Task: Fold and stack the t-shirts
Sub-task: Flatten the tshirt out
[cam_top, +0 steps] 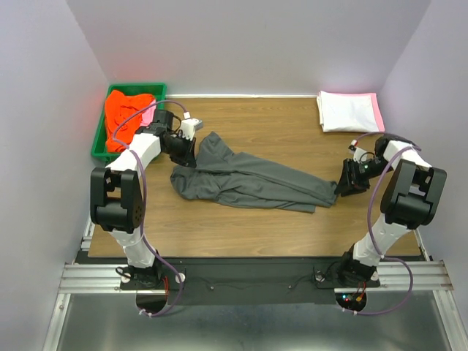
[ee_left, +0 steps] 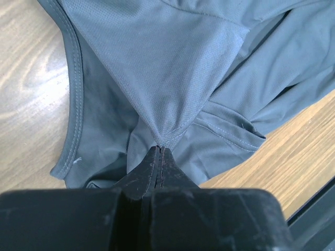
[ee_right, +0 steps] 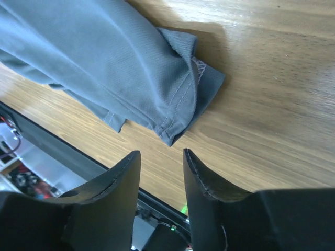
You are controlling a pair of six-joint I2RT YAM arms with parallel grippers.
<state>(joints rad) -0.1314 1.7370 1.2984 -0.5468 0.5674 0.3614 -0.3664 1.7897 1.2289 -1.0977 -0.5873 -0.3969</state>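
A dark charcoal grey t-shirt (cam_top: 252, 180) lies crumpled and stretched across the middle of the wooden table. My left gripper (cam_top: 187, 155) is shut on a pinch of its cloth at its left end; the left wrist view shows the fabric (ee_left: 172, 78) drawn into a point at the closed fingertips (ee_left: 160, 150). My right gripper (cam_top: 344, 186) is open and empty, just off the shirt's right corner (ee_right: 175, 128), not touching it. An orange-red t-shirt (cam_top: 126, 111) lies in the green bin. A folded white t-shirt (cam_top: 346, 111) on a light pink one (cam_top: 378, 110) sits at the back right.
The green plastic bin (cam_top: 98, 139) stands at the back left, close behind my left arm. The table's front edge and a black rail (ee_right: 31, 136) lie just below my right gripper. Pale walls enclose the table on three sides.
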